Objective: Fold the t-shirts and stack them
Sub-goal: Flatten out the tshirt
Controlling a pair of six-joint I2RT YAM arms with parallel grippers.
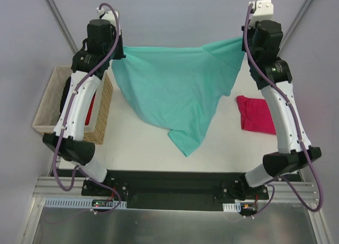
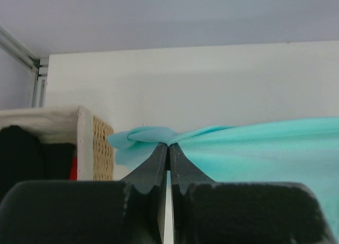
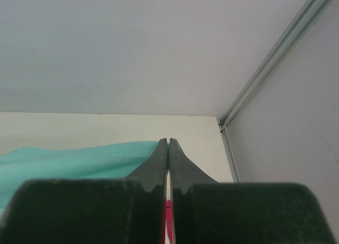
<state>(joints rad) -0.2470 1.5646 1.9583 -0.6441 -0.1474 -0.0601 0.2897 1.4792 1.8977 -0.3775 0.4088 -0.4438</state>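
A teal t-shirt (image 1: 175,90) hangs stretched between my two grippers above the white table, its lower part drooping to a point near the table's middle. My left gripper (image 1: 117,52) is shut on the shirt's left edge; in the left wrist view the fabric (image 2: 254,143) bunches at the gripper's (image 2: 169,144) closed tips. My right gripper (image 1: 244,40) is shut on the shirt's right corner; the right wrist view shows the teal cloth (image 3: 79,159) running left from the gripper's (image 3: 168,141) tips. A folded magenta t-shirt (image 1: 256,114) lies on the table at the right.
A wicker basket (image 1: 103,109) stands at the table's left edge (image 2: 100,148), with red and dark cloth inside. The enclosure's metal frame posts (image 3: 275,59) rise at the far corners. The white table (image 1: 143,143) is bare in front of the hanging shirt.
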